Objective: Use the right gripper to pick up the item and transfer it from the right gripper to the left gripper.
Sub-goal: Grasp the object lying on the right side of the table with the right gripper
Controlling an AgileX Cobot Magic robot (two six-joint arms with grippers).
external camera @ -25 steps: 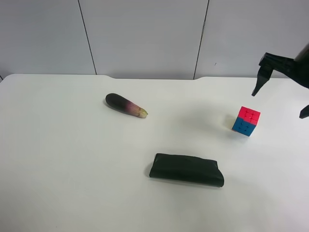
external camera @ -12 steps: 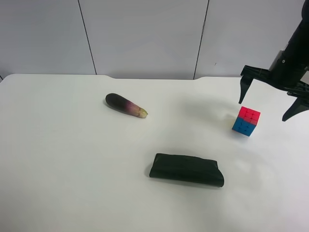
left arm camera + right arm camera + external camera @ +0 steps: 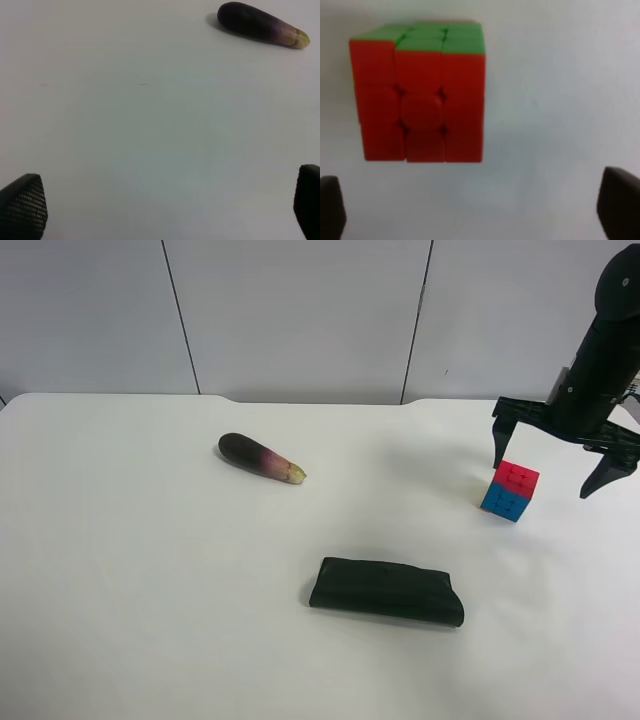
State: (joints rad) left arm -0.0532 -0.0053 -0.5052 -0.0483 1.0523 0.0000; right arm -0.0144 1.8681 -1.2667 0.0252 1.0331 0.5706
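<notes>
The puzzle cube [image 3: 510,490] sits on the white table [image 3: 150,570] at the exterior high view's right, red face up and blue face toward the camera. In the right wrist view the cube [image 3: 417,92] shows red and green faces. The right gripper [image 3: 541,480] is open, hovering just above and slightly right of the cube, one finger [image 3: 498,450] right next to it; its dark fingertips flank the wrist view [image 3: 475,210]. The left gripper [image 3: 165,205] is open and empty over bare table. It is out of the exterior high view.
A dark purple eggplant [image 3: 260,457] lies left of centre and also shows in the left wrist view [image 3: 260,24]. A flat black pouch [image 3: 387,590] lies toward the table's front, left of the cube. A grey panelled wall [image 3: 300,310] stands behind.
The right gripper has moved left and down from the view's right edge to hover over the cube, still open. The cube, eggplant and pouch have not moved.
</notes>
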